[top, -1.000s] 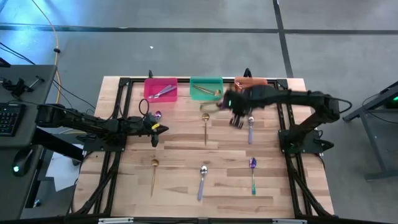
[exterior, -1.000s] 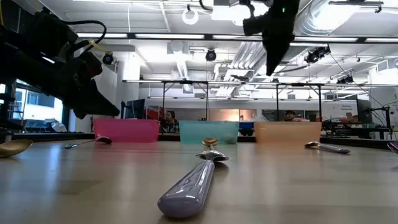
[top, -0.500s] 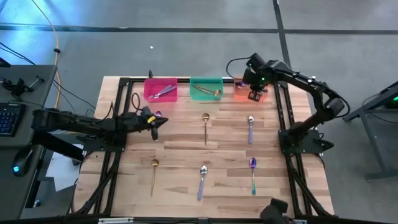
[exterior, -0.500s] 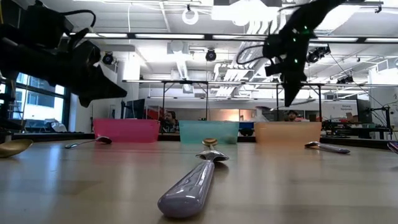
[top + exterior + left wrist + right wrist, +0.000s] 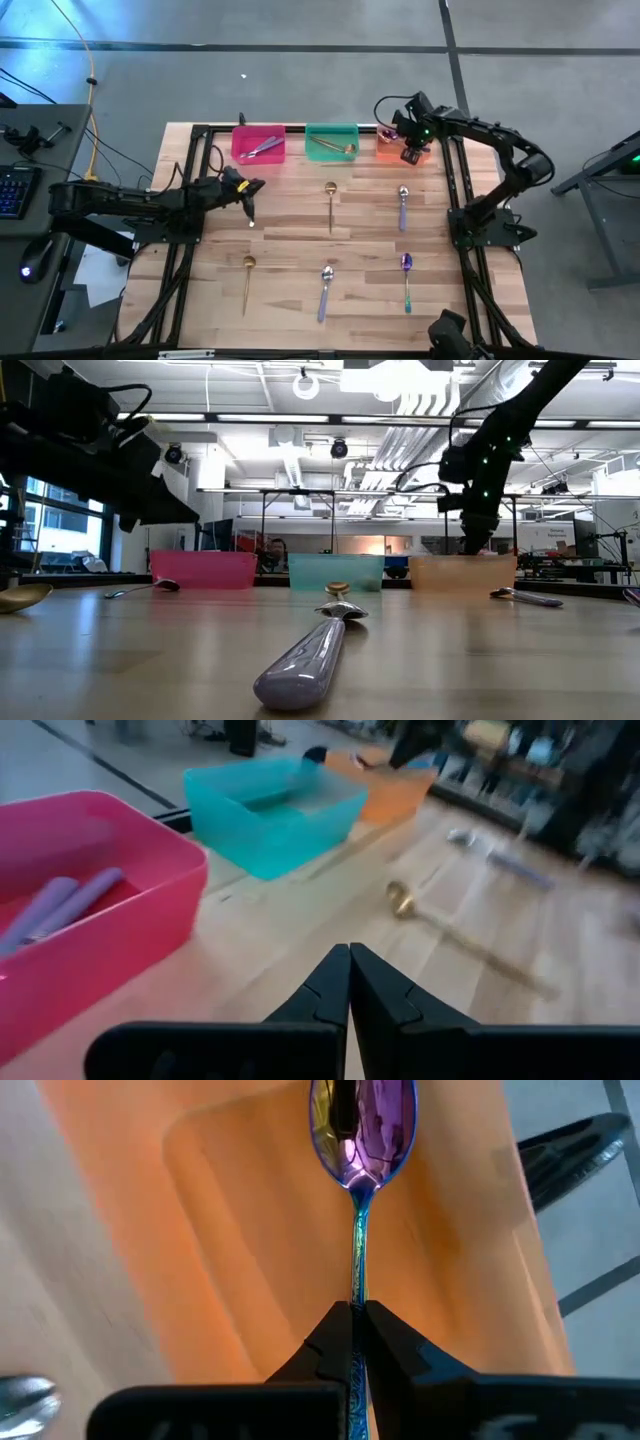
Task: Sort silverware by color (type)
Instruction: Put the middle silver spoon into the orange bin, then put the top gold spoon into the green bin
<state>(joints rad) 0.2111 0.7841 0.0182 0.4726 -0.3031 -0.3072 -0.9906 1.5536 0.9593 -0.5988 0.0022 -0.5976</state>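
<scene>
My right gripper hangs over the orange bin at the table's far edge, shut on an iridescent purple spoon with a teal handle. My left gripper is shut on nothing and hovers above the table near the pink bin. The pink bin holds silver-lavender spoons, and the green bin holds a gold spoon. Flat on the table lie two gold spoons, two silver-lavender spoons and two purple spoons. My right gripper pinches the purple spoon's teal handle between its two fingers, with the fingers lying along it. It comes from above, pointing down into the orange bin. The spoon's purple bowl points away from the fingers, over the bin's floor.
The three bins stand side by side along the far edge. A black frame runs along both sides of the wooden table, and the right arm's base stands at the right. The table's middle and near part carry only scattered spoons.
My right gripper has swung from above the table's middle toward the far edge, over the orange bin, and has then come down toward it. My left gripper has drifted a little toward the far edge, staying shut.
</scene>
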